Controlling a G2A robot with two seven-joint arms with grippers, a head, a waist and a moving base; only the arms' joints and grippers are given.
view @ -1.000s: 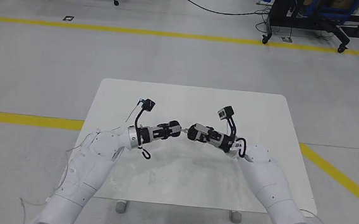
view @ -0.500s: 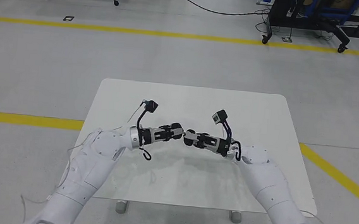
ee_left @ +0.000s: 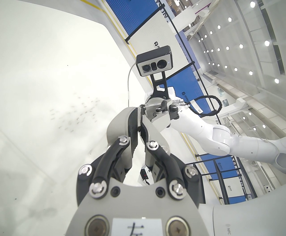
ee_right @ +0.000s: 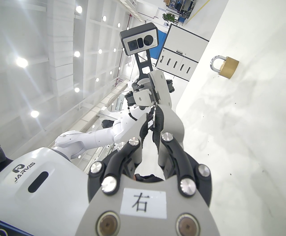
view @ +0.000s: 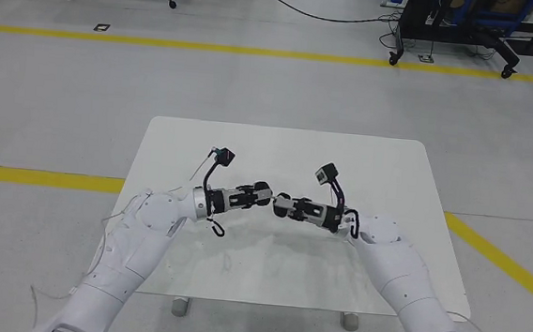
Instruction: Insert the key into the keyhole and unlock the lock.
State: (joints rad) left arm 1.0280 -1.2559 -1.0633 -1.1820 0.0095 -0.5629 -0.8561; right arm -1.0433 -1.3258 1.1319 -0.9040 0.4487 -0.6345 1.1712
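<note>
Closest, the right gripper is seen pinched together on a thin metal key, held edge-on between its pads over the white table. Just beyond, the left gripper is drawn together too, tip to tip with the right one; whether the key is also gripped by it cannot be told. Farther off, a brass padlock is laid on the table, well apart from both
</note>
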